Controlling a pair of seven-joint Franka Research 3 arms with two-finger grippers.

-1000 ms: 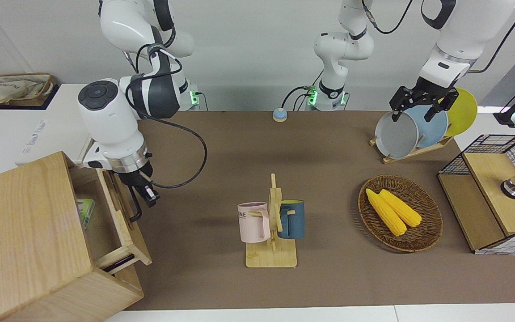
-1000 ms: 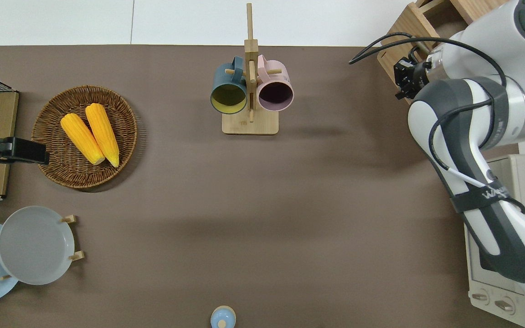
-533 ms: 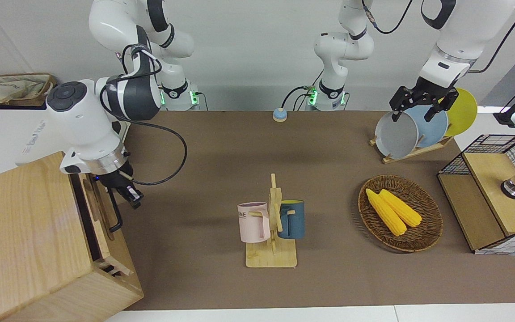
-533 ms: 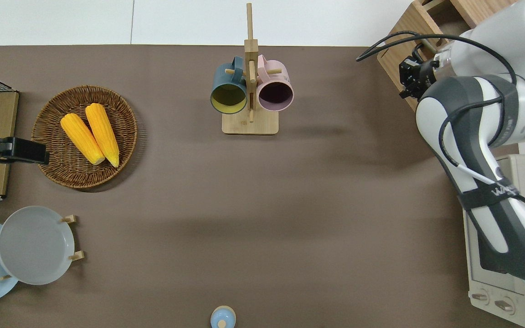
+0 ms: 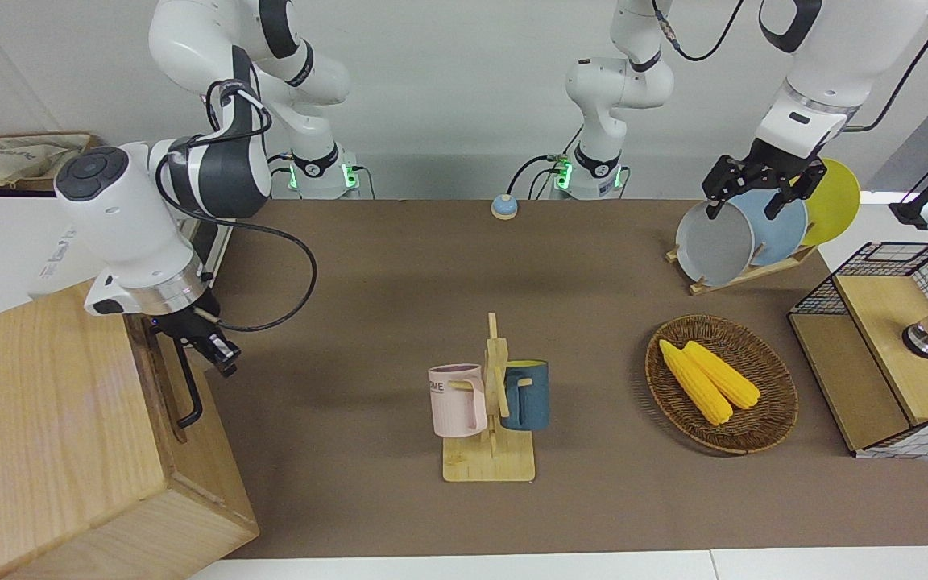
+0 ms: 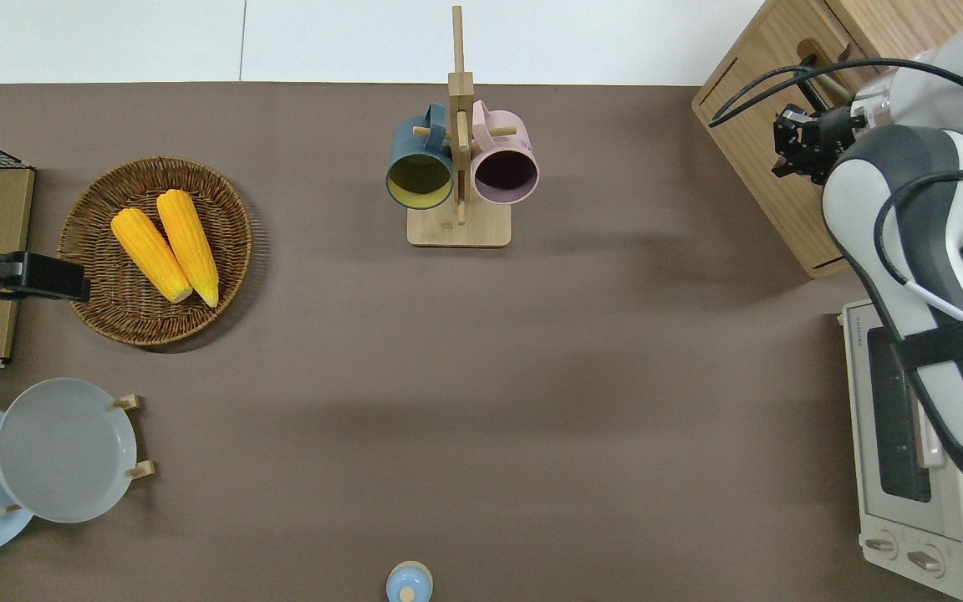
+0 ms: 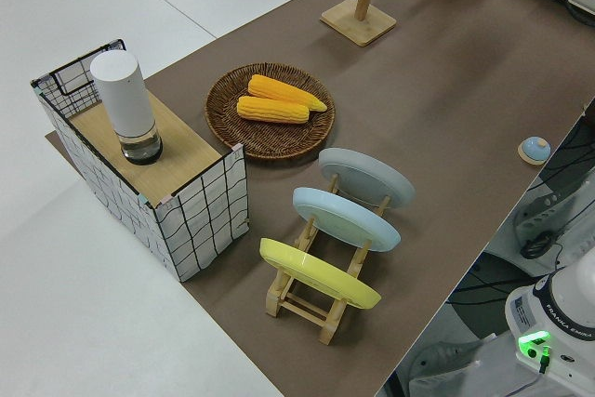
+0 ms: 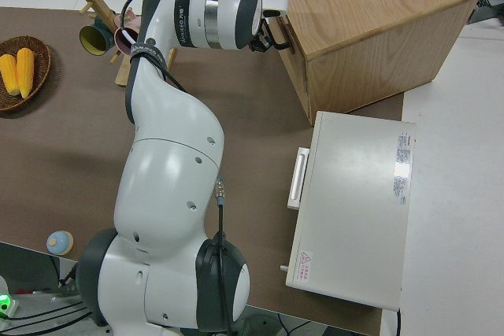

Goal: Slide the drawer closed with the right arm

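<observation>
Even, bright light falls from overhead, so shadows are soft and short. The mug rack (image 5: 490, 403) throws a faint blurred shadow on the brown mat (image 5: 593, 322), and a broad dim band crosses the mat under the arms. The white wall and table edges look slightly washed out. Focus is sharp throughout, with no motion blur and little edge distortion.

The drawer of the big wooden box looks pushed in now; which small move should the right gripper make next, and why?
Probably back the right gripper straight away from the drawer. The front panel looks flush with the wooden box, no gap showing, and the gripper sits at the black loop handle, so further pushing gains nothing. The left arm is parked.
</observation>
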